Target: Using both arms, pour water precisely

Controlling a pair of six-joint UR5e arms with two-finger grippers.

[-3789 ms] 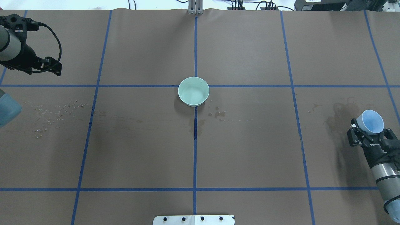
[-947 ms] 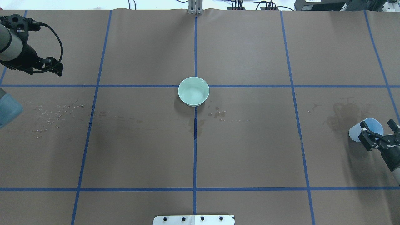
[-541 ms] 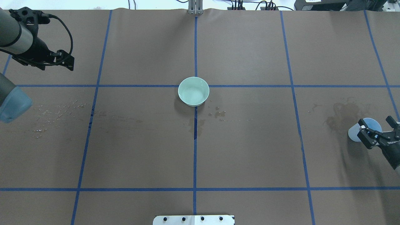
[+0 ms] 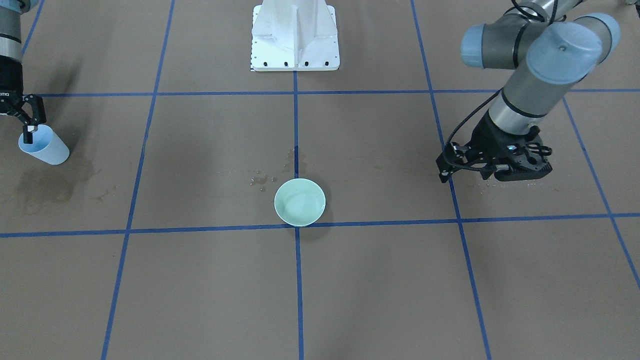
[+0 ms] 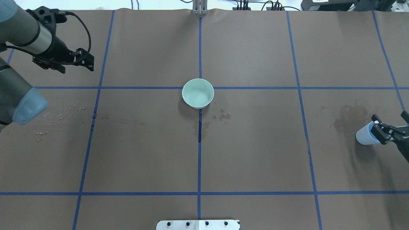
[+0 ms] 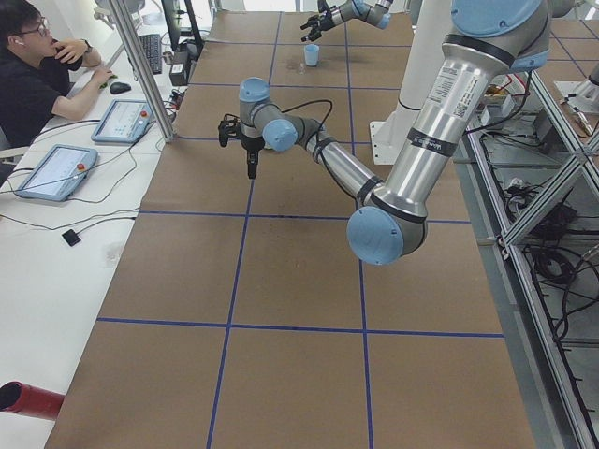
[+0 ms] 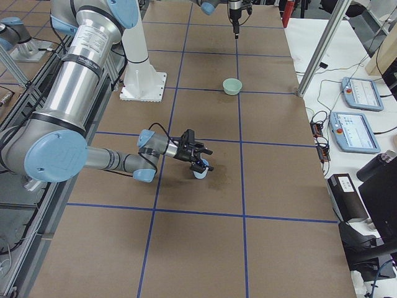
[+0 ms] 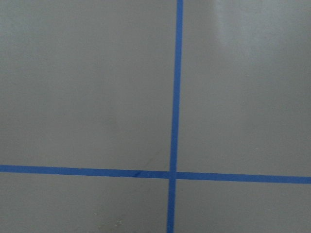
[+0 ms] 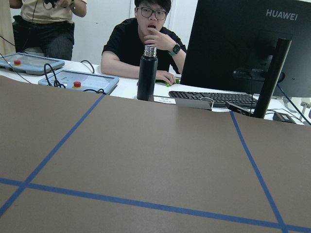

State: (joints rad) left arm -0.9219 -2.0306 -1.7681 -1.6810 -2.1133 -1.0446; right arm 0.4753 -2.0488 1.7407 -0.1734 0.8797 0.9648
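1. A flat brown table cover (image 8: 82,82) fills the frame.
2. A blue tape line (image 8: 177,73) runs top to bottom, just right of centre.
3. A second blue strip (image 8: 68,170) crosses it low down.
4. Tiny pale specks (image 8: 117,222) dot the bottom edge.

Matt brown paper is seen on the table cover (image 5: 255,48), glossy glaze on the bowl (image 5: 197,93), smooth plastic on the cup (image 5: 363,136), satin metal on the left arm (image 4: 524,91).

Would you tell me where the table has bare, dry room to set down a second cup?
The row nearest the robot, either side of the pedestal, is bare and dry, as are both squares beyond the bowl. Wet or crowded: droplets by the left arm, splashes beside the bowl, the stain by the cup.
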